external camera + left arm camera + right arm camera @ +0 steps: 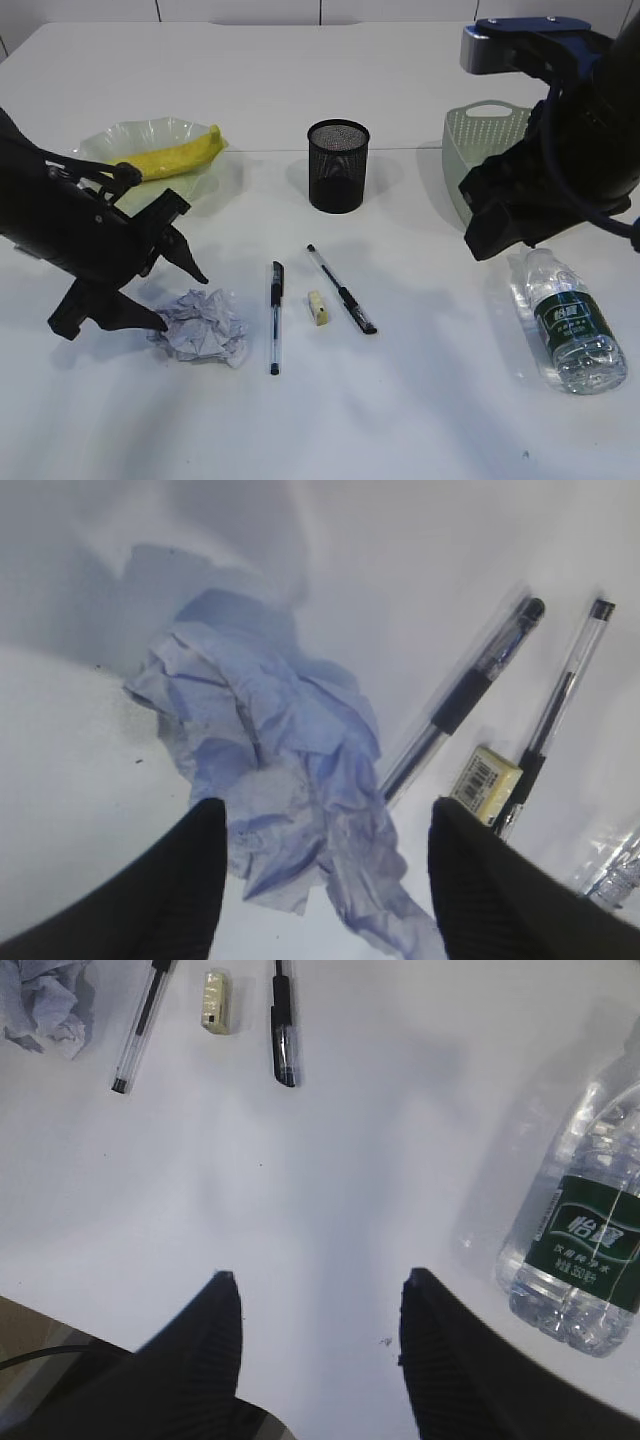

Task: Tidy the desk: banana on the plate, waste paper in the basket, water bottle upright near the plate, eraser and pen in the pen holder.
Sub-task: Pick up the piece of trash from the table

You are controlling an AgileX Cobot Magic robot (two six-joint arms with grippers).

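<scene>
While the banana [180, 156] already lies on the plate [140, 133], most of the tidying is not yet done. That looks like the only job finished. The paper [203, 325] sits crumpled on the counter [420, 400], far from the basket [478, 135] at the back right. The bottle [572, 322] lies on its side at the right, well apart from the plate. Two pens rest flat in the middle, the left pen [275, 315] and the right pen [341, 289], with the eraser [318, 307] between them. The holder [338, 165] stands behind them, and I cannot see anything in it.

The left hand [185, 298] is spread wide and holds nothing. It hangs just over the paper's left side, one finger near the top of the ball and one low beside it. From its own camera, the paper [270, 770] lies right in front of the gap and reaches down between the two fingers [195, 880]. I think the paper comes next, and the hand only needs to go a bit lower and squeeze.

The right hand [320, 1345] is spread too, and empty. The bottle [580, 1250] lies just off to one side of it, near but not between its fingers. I can see this hand from the front.
</scene>
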